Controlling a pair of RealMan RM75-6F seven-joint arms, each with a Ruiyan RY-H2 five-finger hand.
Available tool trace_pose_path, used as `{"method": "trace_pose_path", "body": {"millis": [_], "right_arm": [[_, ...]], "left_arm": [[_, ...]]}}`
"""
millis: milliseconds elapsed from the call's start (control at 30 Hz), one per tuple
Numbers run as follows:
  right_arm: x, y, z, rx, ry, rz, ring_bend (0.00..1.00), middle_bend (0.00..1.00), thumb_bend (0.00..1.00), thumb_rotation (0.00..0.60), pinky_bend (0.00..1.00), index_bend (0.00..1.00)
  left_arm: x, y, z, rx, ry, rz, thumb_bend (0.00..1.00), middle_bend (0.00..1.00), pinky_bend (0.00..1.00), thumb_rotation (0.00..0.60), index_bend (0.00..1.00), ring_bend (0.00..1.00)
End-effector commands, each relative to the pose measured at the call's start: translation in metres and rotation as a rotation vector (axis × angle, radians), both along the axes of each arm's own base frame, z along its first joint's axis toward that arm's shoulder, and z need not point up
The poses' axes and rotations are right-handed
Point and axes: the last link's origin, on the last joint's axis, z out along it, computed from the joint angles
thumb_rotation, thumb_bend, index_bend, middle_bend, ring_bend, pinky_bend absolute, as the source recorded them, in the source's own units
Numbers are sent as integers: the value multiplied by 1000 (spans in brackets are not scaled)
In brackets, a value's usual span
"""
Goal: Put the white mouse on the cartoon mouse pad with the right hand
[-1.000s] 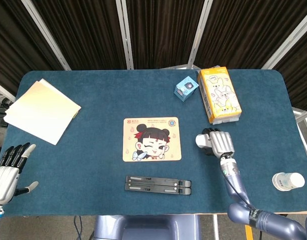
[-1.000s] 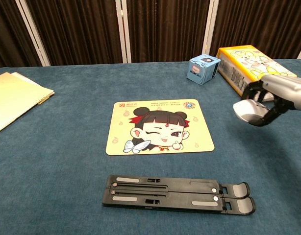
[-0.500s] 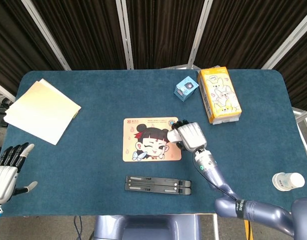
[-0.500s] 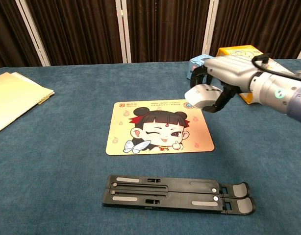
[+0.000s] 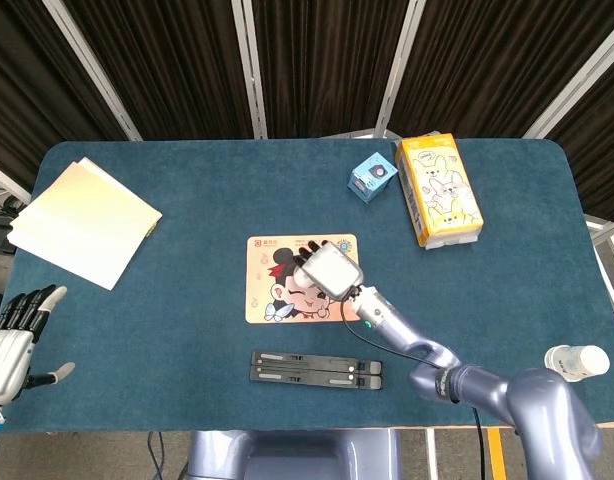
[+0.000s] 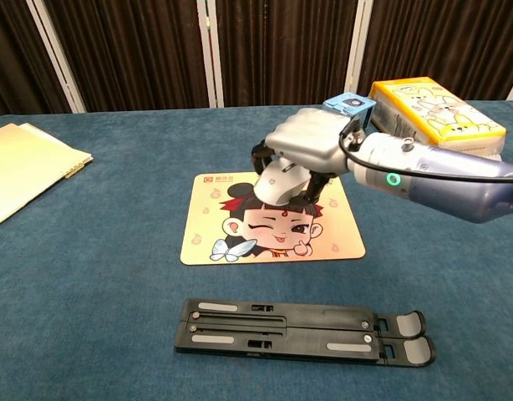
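The right hand (image 6: 311,144) is sweeping in from three o'clock and is now hovering over the cartoon mouse pad (image 6: 271,217), fingers (image 6: 302,189) grasping the white mouse (image 6: 279,181) above its centre (not yet down). Only lowering and letting go remain, I'd judge.

Right hand (image 5: 328,268) hangs over the cartoon mouse pad (image 5: 272,300), fingers curled down, hiding whatever's under them. Folded black stand (image 5: 316,368) lies just below the pad. Left hand (image 5: 15,335) far left, fingers apart.
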Motion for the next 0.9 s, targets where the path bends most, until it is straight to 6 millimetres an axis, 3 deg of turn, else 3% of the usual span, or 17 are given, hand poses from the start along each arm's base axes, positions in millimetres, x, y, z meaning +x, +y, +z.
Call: {"method": "trace_pose_path", "body": {"millis": [33,400,900], "right_arm": [[11,8,-25,96,41,121,393,569,296,600,577,586],[12,12,-40,180,72,330,393,569,294,600,581,590],[17,2,-38,162,183,457,393,569,291,600,581,590]], "left_arm": [[0,1,0,-3,-5,5,91,0,0,600,0,0],[0,2,-1,-1,2,7,90,0,0,600,0,0],[1,2,-1,-3,1,6,93,0,0,600,0,0]]}}
